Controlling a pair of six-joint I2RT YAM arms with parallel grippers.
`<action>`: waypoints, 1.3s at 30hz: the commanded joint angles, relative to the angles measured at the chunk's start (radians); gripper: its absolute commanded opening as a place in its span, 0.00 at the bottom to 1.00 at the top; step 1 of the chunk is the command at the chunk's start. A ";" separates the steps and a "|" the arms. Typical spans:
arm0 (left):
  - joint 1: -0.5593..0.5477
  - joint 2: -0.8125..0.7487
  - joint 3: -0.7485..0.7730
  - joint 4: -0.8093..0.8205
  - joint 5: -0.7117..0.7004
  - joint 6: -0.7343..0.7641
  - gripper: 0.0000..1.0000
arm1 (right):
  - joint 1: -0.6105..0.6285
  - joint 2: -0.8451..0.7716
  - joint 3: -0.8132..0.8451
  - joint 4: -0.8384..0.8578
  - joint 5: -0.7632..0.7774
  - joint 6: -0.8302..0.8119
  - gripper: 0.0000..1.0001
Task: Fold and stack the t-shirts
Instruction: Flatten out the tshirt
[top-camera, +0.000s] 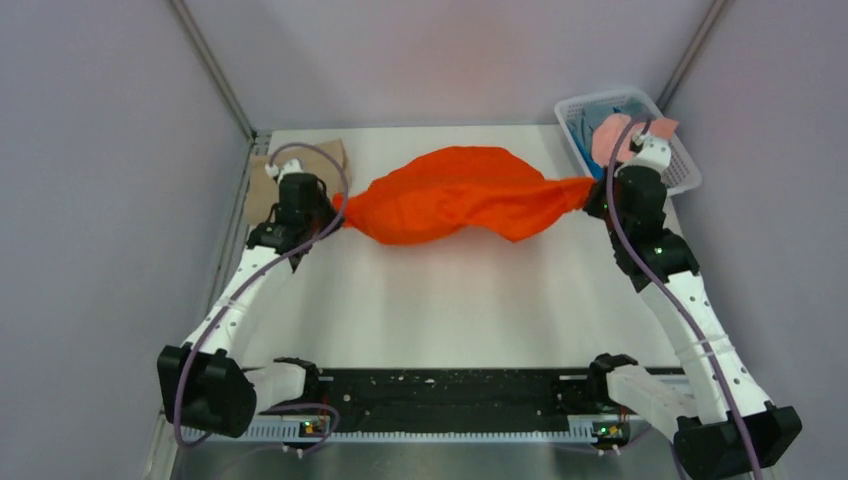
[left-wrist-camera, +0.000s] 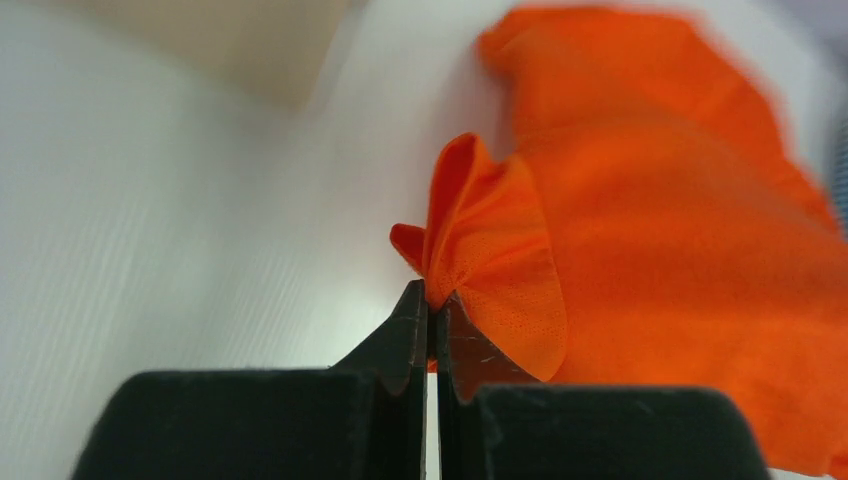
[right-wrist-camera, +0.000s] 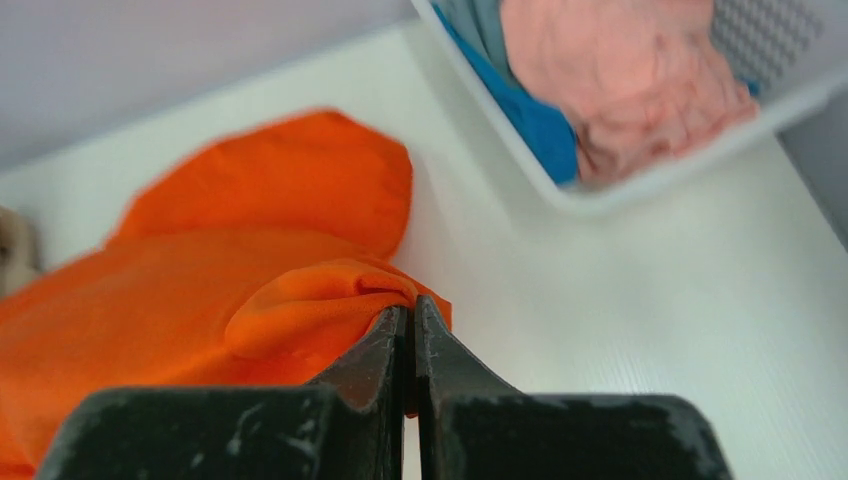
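A bright orange t-shirt hangs stretched between both grippers over the far half of the table. My left gripper is shut on its left end, and the pinched orange cloth bunches out past the fingertips. My right gripper is shut on its right end, a fold of orange cloth gathered at the tips. A tan-beige t-shirt lies at the far left corner, partly behind the left arm. A salmon-pink t-shirt and a blue one sit in the basket.
The white lattice basket stands at the far right corner, close behind the right wrist. Grey walls enclose the table on three sides. The white table surface stretches between the shirt and the arm bases.
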 joint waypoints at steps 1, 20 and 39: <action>0.003 -0.032 -0.221 -0.079 0.004 -0.151 0.00 | -0.002 -0.081 -0.130 -0.244 0.125 0.112 0.00; -0.233 0.138 -0.051 -0.170 -0.140 -0.103 0.99 | 0.006 0.012 -0.250 -0.219 0.084 0.119 0.99; -0.273 0.710 0.133 0.036 0.055 0.032 0.99 | 0.281 0.460 -0.393 0.159 -0.093 0.231 0.99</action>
